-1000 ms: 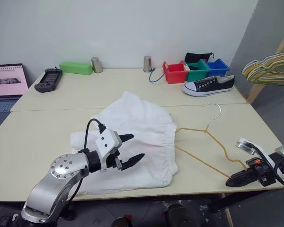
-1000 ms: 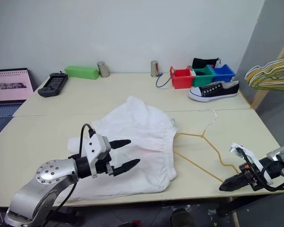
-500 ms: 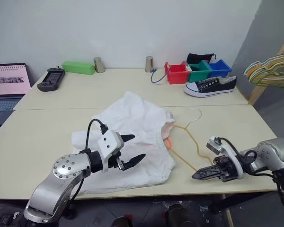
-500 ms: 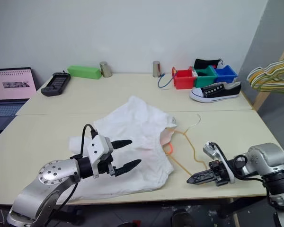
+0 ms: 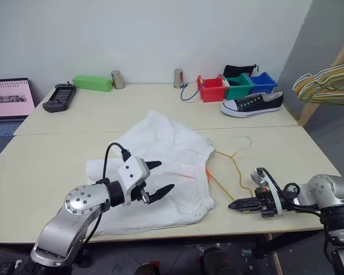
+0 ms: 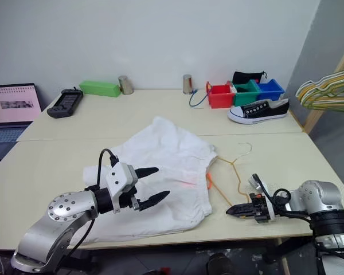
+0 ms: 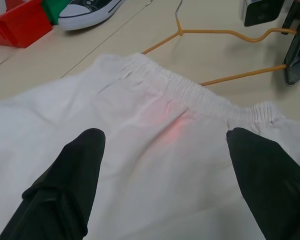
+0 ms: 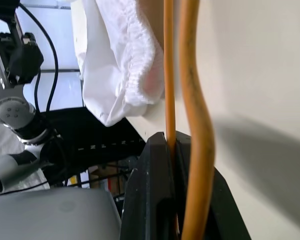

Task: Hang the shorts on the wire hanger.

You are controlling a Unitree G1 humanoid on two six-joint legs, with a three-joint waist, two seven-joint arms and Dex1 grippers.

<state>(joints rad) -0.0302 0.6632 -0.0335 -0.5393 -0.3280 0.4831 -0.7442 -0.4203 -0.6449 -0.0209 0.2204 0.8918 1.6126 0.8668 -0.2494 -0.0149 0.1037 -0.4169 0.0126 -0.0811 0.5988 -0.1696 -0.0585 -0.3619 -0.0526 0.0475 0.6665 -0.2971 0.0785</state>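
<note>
The white shorts (image 5: 160, 154) lie crumpled mid-table, with a faint reddish mark and a small orange tag (image 5: 208, 176) at the waistband. My left gripper (image 5: 165, 176) hovers just above them, open, its black fingers (image 7: 75, 190) spread wide over the cloth with nothing between them. The thin yellowish wire hanger (image 5: 236, 167) is held above the table right of the shorts, hook (image 5: 245, 140) pointing to the far side. My right gripper (image 5: 234, 204) is near the table's front edge, shut on the wire hanger's (image 8: 169, 75) near end. The shorts' elastic waistband (image 8: 135, 55) lies close by.
At the back right lie a black sneaker (image 5: 252, 103) and red, green and blue bins (image 5: 235, 86). A bunch of pale hangers (image 5: 327, 84) hangs at the far right. A laptop (image 5: 8, 100), a black controller (image 5: 58, 95), a green box (image 5: 92, 83) and two metal cups stand at the back.
My right gripper has moved left along the front edge, carrying and swinging the wire hanger toward the shorts' waistband. The left gripper has stayed open over the shorts.
</note>
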